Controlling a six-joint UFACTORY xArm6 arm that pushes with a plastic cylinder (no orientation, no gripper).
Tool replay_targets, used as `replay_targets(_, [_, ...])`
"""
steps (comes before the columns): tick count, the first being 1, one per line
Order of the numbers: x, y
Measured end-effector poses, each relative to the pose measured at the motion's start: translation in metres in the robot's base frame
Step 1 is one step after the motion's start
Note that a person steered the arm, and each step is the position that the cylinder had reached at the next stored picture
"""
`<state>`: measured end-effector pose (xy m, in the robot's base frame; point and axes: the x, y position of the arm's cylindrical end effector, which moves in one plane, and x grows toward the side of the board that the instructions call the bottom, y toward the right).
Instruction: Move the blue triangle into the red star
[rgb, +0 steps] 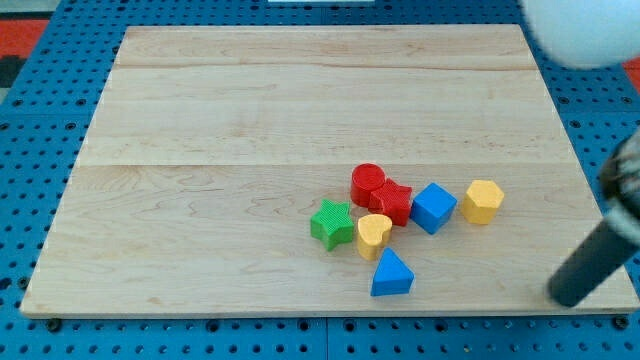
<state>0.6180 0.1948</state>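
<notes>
The blue triangle (391, 274) lies on the wooden board (200, 150) toward the view's bottom, below the yellow heart (374, 234). The red star (393, 201) sits above it, touching the red cylinder (367, 182) on its upper left. The yellow heart lies between the triangle and the star. My rod comes in from the view's right edge, dark and blurred; my tip (566, 296) is near the board's right edge, well to the right of the blue triangle and not touching any block.
A green star (332, 223) lies left of the yellow heart. A blue cube (433, 207) sits right of the red star, and a yellow hexagon (483, 200) right of that. A blurred white round object (585, 30) fills the view's top right corner.
</notes>
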Motion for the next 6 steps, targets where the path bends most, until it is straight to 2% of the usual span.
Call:
replay_targets(1, [0.000,-0.159])
replay_targets(2, [-0.036,-0.274])
replay_targets(3, [-0.010,-0.200])
replay_targets(4, [-0.013,-0.072])
replay_targets(5, [-0.014,-0.045])
replay_targets(6, [-0.040,-0.049])
